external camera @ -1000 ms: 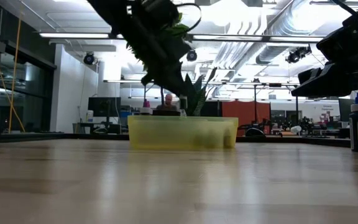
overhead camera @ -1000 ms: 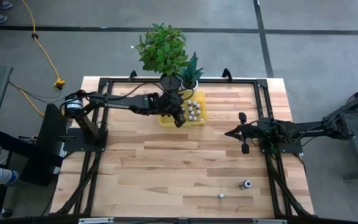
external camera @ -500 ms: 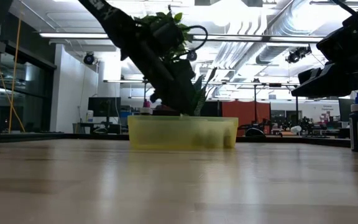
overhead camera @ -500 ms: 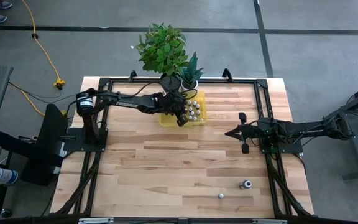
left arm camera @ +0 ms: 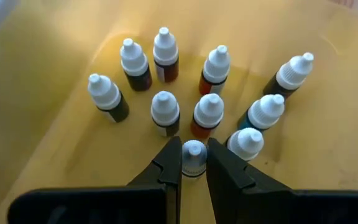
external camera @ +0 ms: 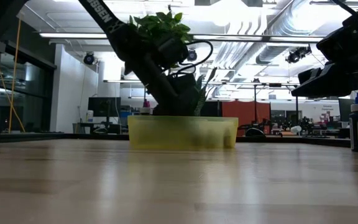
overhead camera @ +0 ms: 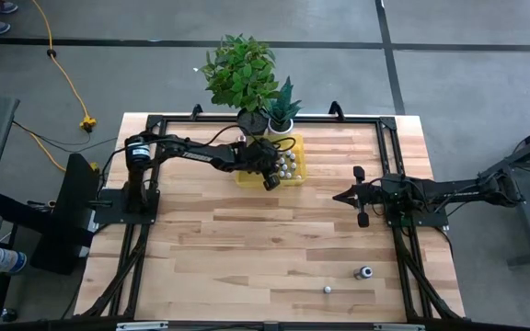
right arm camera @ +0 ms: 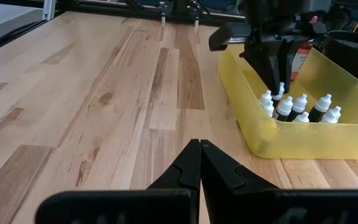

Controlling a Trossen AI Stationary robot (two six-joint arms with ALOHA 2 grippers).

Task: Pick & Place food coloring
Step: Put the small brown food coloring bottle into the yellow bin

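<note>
Showing partly legible white lettering along the left arm in the low view, ending in "SSEN". Appearing again as tiny white lettering on that arm in the high view, too small for reading. Finding nothing else readable, not even on the bottles.

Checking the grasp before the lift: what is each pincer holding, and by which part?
The left pincer is shut on a food coloring bottle in the yellow tray, gripping its white cap. The right pincer is shut on nothing.

food coloring bottles in tray, 2 bottles near table's front
</note>
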